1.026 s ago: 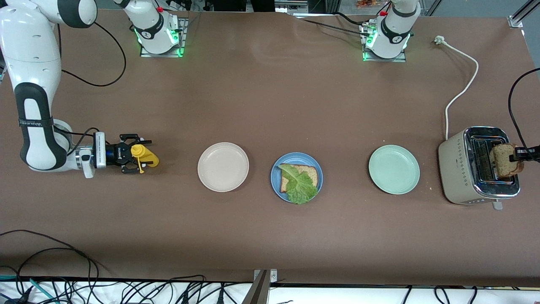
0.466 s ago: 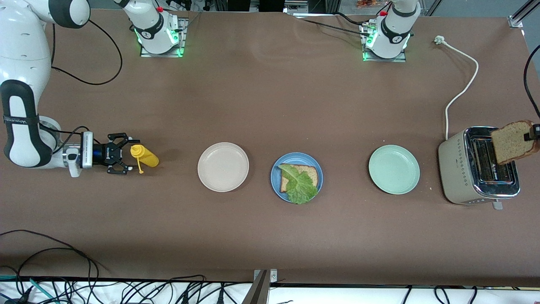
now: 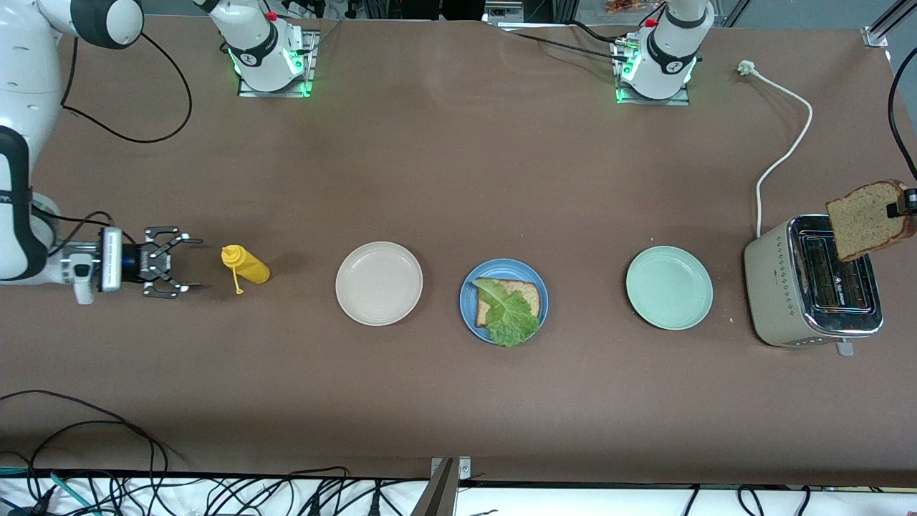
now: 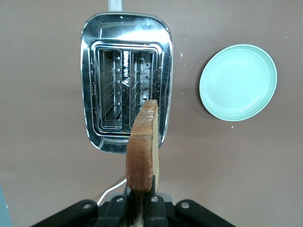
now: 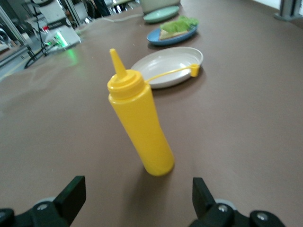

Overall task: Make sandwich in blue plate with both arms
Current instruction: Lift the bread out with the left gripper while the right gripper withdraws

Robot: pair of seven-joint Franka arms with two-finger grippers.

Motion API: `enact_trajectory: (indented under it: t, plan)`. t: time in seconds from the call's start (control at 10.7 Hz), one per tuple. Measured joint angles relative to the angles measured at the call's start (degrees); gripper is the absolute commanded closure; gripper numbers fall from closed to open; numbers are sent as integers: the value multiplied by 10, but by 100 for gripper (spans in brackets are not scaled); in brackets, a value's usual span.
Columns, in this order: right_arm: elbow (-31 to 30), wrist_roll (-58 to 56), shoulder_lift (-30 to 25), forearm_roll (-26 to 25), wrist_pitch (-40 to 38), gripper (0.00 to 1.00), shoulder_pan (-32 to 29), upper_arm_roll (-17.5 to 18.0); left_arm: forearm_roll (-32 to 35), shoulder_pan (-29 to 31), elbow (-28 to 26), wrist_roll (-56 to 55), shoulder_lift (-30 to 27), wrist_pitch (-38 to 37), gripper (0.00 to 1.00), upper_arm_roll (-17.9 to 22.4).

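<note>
Left wrist view shows the left gripper (image 4: 141,208) with its fingers pinched on the lower edge of a bread slice (image 4: 142,149), which stands on edge over the slots of the toaster (image 4: 90,94), clear of them. In the front view that slice (image 3: 869,218) hangs over the toaster (image 3: 781,287) at the left arm's end of the table. The blue plate (image 3: 539,287) sits about midway along the table, toward the edge nearest the front camera, bearing one bread slice topped by a lettuce leaf (image 3: 510,315); the pale green plate (image 3: 669,287) lies between it and the toaster. So the held slice has to travel along the table's length, past the green plate, and turn from edge-on to flat, and the left arm is the one placed to do it. The right gripper (image 3: 172,271) is drawing back low near the right arm's end of the table, fingers spread wide and empty, just clear of the upright yellow squeeze bottle (image 3: 247,264); the cream-white plate (image 3: 379,283) lies between bottle and blue plate.
</note>
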Motion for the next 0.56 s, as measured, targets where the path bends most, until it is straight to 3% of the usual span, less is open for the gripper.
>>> enact_trajectory:
  t: [0.19, 0.56]
  plan:
    - [58, 86, -14, -40, -2, 0, 0, -19, 0, -12, 0, -17, 1, 0, 100, 0]
    - [129, 320, -86, -137, -7, 0, 27, -19, 0, -36, 0, -41, 1, 0, 100, -1]
